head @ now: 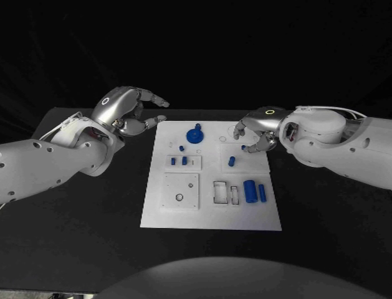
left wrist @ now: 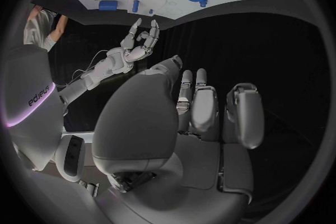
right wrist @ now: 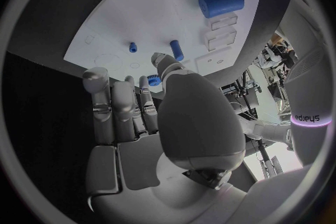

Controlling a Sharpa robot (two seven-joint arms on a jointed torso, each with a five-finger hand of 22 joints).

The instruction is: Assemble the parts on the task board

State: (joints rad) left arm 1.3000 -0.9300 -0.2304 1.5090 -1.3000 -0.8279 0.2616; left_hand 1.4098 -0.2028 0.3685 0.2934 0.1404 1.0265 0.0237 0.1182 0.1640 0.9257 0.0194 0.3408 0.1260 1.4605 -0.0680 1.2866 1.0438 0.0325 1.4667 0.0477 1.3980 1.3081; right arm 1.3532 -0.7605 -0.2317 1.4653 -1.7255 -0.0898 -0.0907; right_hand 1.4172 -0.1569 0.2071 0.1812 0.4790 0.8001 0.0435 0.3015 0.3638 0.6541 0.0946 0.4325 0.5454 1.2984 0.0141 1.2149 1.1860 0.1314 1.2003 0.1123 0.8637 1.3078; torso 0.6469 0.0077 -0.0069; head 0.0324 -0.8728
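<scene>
The right hand (head: 255,129), fingers spread and grasping nothing, hovers over the task board (head: 211,215); it should settle squarely above the small blue peg (head: 232,161) before pinching.

A black table (head: 88,230) is seen beneath everything; a white task board (head: 212,215) is laid flat at its middle. The board is set lengthwise, running away from the robot.

Both arms are chunky glossy white shells with small dark screw holes dotted along them. Each robot hand is brushed silver metal, left (head: 128,110) and right (head: 257,128), with segmented fingers with darker pads. There's a glowing ring on the back of each wrist, thin white cables looping near the wrists, and a purple-lit band with lettering on the forearm.
</scene>
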